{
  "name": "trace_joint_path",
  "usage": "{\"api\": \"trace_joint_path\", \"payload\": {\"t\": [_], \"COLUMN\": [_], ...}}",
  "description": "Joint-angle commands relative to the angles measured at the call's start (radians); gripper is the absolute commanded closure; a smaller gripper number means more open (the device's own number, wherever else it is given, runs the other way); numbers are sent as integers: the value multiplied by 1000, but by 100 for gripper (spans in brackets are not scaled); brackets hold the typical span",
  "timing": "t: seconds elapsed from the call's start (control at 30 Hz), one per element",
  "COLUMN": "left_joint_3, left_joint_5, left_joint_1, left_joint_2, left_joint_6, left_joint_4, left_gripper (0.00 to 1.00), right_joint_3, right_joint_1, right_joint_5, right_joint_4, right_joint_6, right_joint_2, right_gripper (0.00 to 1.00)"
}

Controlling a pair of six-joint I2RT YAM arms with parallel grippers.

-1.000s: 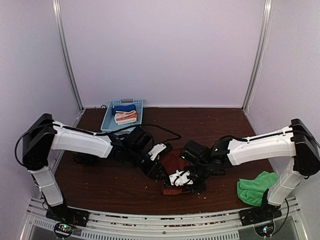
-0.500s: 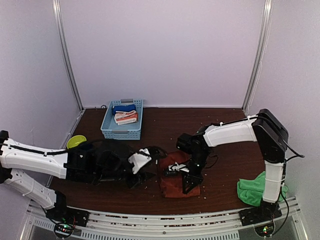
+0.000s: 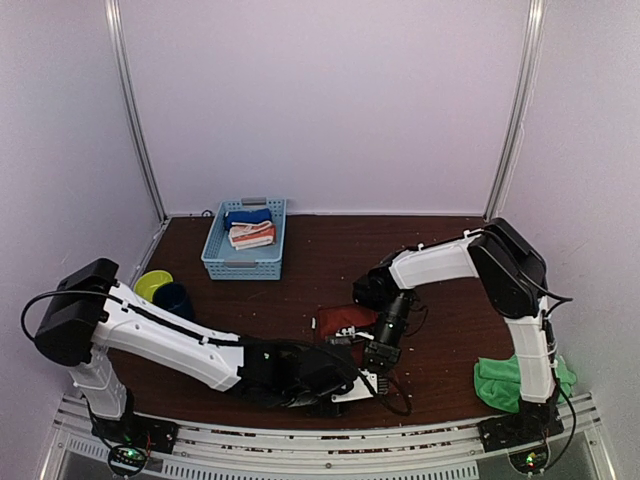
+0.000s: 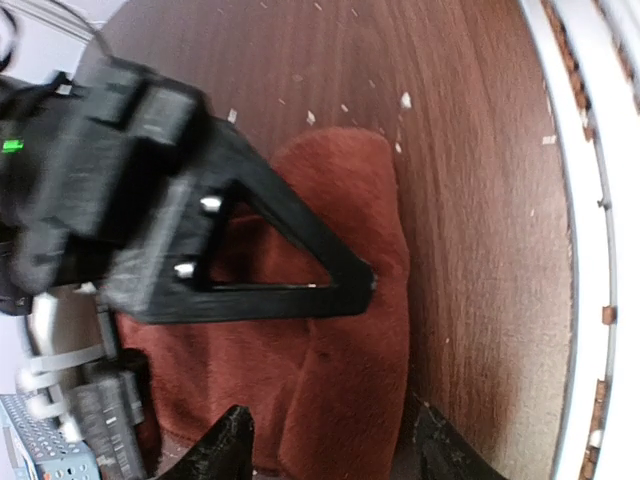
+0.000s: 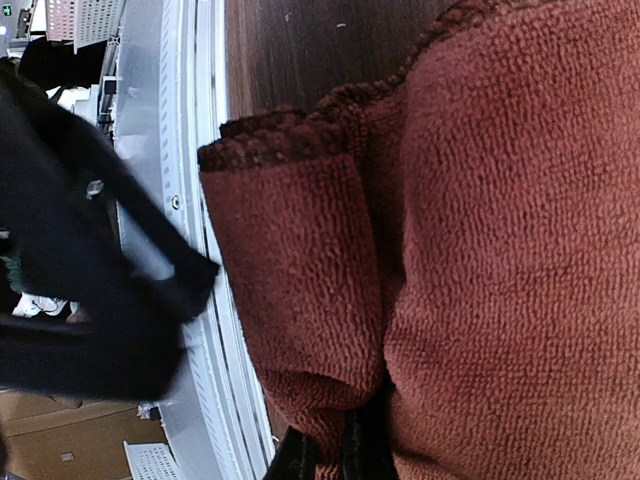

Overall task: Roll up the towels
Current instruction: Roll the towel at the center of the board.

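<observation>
A: Our right hand (image 5: pixel 330 455) is pinching, isn't it?
B: Yes. We see its two fingers pressed close together on a fold of the red towel (image 5: pixel 480 250).
A: And our left hand (image 4: pixel 335 452)?
B: Its fingers (image 4: pixel 228 445) are spread wide. We see the red towel's near end between them, but we cannot tell if they touch it.
A: Where is the red towel?
B: On the brown table (image 3: pixel 330 250), near the middle, bunched up and not flat. The right hand comes down on it from the far side; the left hand reaches in low from the left.
A: And the green towel (image 3: pixel 510 378)?
B: In a crumpled heap at the near right corner, by the right arm, well apart from both hands.
A: What is farther out?
B: A blue basket (image 3: pixel 240 268) at the back left, with a blue cloth (image 3: pixel 247 215) and a striped cloth (image 3: pixel 251 236) in it. By the left edge we see a yellow-green bowl (image 3: pixel 148 284) and a dark blue one (image 3: pixel 178 298) just beside it.
</observation>
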Motion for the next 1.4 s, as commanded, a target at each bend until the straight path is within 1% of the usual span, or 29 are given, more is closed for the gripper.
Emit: {"api": "trace_joint_path", "payload": {"t": [0.0,0.07,0.17,0.23,0.33,0.4,0.47,0.5,0.57,0.67,0.77,0.8,0.87,0.93,1.0,1.03,1.07,1.1,1.17,1.2,1.23,1.27,1.3,1.37], "left_joint_3": [54,63,61,60,68,67,68,68,68,53,48,58,87,110,102,102,111,120,141,147,146,142,136,124], "left_joint_5": [-11,-3,33,41,60,73,84,95,131,204,326,395,497,602,723,802,864,907,982,1003,1032,1067,1096,1131], "left_joint_1": [10,16,22,25,30,32,36,38,52,82,125,144,183,220,258,278,298,314,340,351,363,374,386,402], "left_joint_2": [62,91,109,115,130,137,141,138,127,115,117,123,145,163,175,191,215,240,286,304,318,333,340,354], "left_joint_6": [45,42,32,23,4,-8,-25,-37,-68,-114,-149,-162,-198,-242,-301,-321,-341,-362,-391,-412,-433,-452,-463,-480], "left_joint_4": [-1,-3,15,33,31,33,32,29,19,13,6,-5,-30,-48,-27,-27,-39,-48,-61,-59,-47,-32,-17,5], "left_gripper": [43,45,51,59,75,83,89,92,95,97,98,97,97,97,96,95,94,93,93,93,93,93,92,92], "right_joint_3": [-1,2,3,2,8,14,26,39,75,98,145,164,182,177,125,84,34,-25,-173,-236,-260,-245,-231,-223], "right_joint_1": [1,2,1,1,1,1,-1,-7,-30,-83,-147,-175,-234,-292,-364,-388,-406,-415,-423,-426,-431,-436,-437,-427], "right_joint_5": [83,81,81,80,75,73,54,31,-17,-17,27,38,85,190,279,331,400,481,631,712,771,742,655,420], "right_joint_4": [18,18,20,23,21,20,-9,-46,-152,-166,-160,-150,-77,62,191,264,358,448,658,737,771,730,650,492], "right_joint_6": [10,11,14,16,16,17,-4,-37,-151,-158,-123,-101,14,150,240,277,315,343,363,397,440,417,357,226], "right_joint_2": [39,39,39,39,36,25,7,-3,-28,-113,-185,-215,-292,-389,-523,-596,-682,-769,-937,-1005,-1033,-1022,-1005,-983], "right_gripper": [92,92,92,92,91,90,84,79,71,64,63,63,59,54,52,43,9,1,0,0,0,0,0,0]}}
